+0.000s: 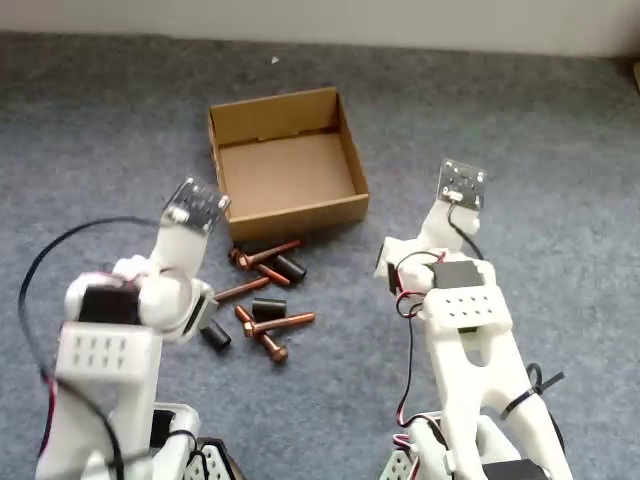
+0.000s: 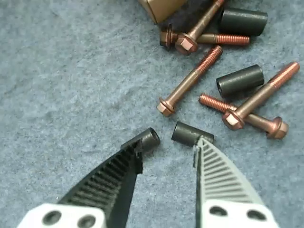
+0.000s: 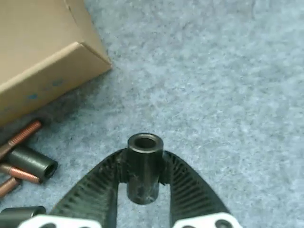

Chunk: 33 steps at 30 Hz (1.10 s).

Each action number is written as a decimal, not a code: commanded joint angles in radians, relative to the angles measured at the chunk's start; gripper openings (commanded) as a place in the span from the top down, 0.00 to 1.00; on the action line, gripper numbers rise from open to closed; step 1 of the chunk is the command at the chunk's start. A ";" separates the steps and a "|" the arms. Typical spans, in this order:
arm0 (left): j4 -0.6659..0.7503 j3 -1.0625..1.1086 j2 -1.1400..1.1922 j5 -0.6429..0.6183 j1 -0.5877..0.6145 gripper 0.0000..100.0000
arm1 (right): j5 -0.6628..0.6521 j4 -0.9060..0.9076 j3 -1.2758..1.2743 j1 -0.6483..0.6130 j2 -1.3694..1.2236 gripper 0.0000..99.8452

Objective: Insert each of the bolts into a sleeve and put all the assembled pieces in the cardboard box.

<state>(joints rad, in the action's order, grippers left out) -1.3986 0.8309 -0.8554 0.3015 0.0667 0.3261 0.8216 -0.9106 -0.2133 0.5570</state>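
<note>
Cardboard box beyond the pile, no pieces in it yet. Right gripper is clamped on a sleeve, bore end showing clear of the fingers. Left gripper is spread wide and holds nothing, with a loose sleeve at its white fingertip. The dark bit at the black tip may be another sleeve. Best move: grab the nearest bolt mid-shank, thread end free, square to the bore.

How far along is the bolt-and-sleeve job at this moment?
Done: nothing. The cardboard box is empty and all five bolts lie unsleeved on the carpet. In hand: the right gripper holds one sleeve; the left gripper is open beside a loose sleeve. Left: every insertion and all the boxing.
</note>
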 commanded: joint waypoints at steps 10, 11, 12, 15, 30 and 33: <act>0.304 -0.107 0.492 -0.021 -0.105 0.80 | 0.012 -0.018 0.004 0.015 0.036 0.99; 0.328 -0.105 0.501 -0.048 -0.107 0.80 | 0.012 -0.018 0.004 0.015 0.036 0.99; 0.354 -0.105 0.507 -0.094 -0.108 0.80 | 0.012 -0.018 0.004 0.015 0.036 0.99; 0.422 -0.105 0.513 -0.210 -0.134 0.79 | 0.011 -0.018 0.004 0.015 0.036 0.99; 0.520 -0.314 0.897 -0.213 -0.196 0.80 | 0.006 -0.018 0.002 0.015 0.036 0.99; 0.460 -0.375 0.966 -0.137 -0.196 0.88 | 0.006 -0.018 0.002 0.015 0.036 0.99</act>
<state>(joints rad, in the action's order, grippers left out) -0.8738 0.5547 0.0437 0.0944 -0.1204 0.3261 0.8216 -0.9106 -0.2087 0.5570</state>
